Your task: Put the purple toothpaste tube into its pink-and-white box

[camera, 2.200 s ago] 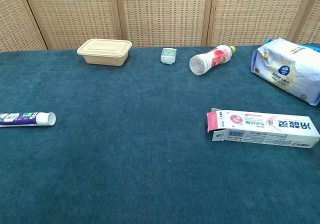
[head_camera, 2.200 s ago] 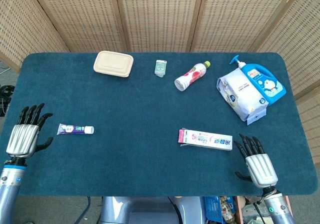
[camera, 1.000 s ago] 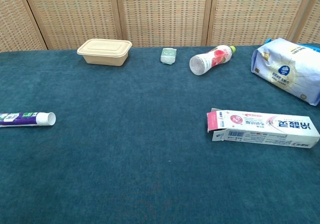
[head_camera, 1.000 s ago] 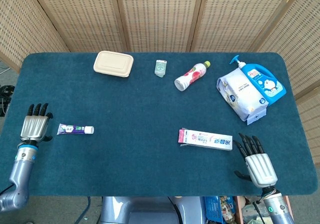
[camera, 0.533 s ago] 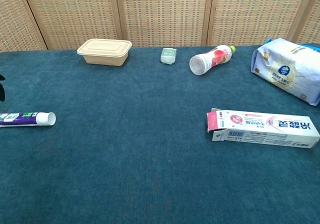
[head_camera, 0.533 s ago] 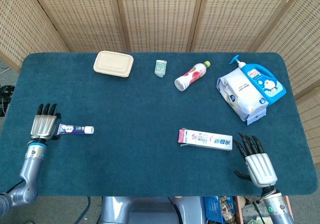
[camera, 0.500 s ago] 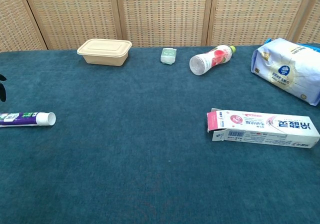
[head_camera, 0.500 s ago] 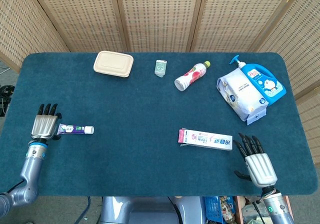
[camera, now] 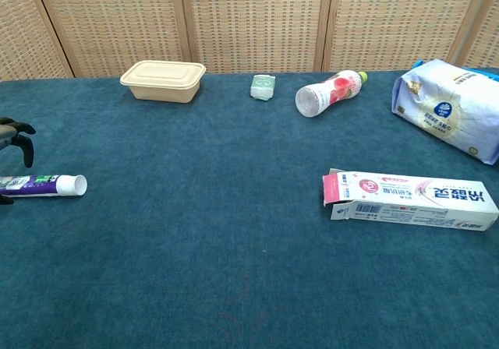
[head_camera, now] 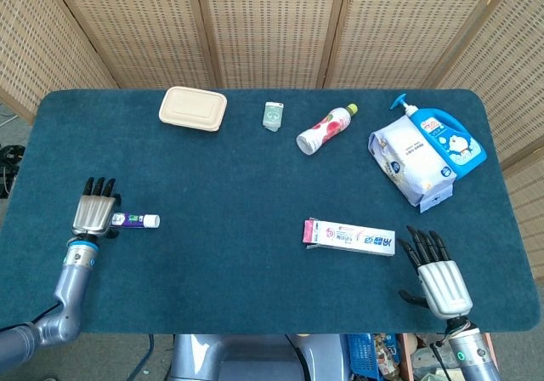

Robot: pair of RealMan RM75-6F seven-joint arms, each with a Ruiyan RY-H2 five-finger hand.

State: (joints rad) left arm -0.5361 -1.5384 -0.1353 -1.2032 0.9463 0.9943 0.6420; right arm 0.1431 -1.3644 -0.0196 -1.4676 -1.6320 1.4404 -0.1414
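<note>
The purple toothpaste tube (head_camera: pixel 136 220) (camera: pixel 45 184) lies flat at the table's left, white cap pointing right. My left hand (head_camera: pixel 93 208) (camera: pixel 15 133) hovers over the tube's tail end with fingers apart, holding nothing; only its dark fingertips show in the chest view. The pink-and-white box (head_camera: pixel 349 237) (camera: pixel 411 200) lies on its side at the right, its open flap end facing left. My right hand (head_camera: pixel 437 277) is held open above the table near the table's front right edge, just right of the box, and is out of the chest view.
Along the back stand a beige lidded container (head_camera: pixel 193 108), a small green packet (head_camera: pixel 273 115) and a lying drink bottle (head_camera: pixel 325 128). A white bag (head_camera: pixel 409 157) and a blue pump bottle (head_camera: pixel 448 139) sit at the back right.
My left hand has moved right and down at the table's left side until it is over the tube's tail. The tube, the box and my right hand have not moved.
</note>
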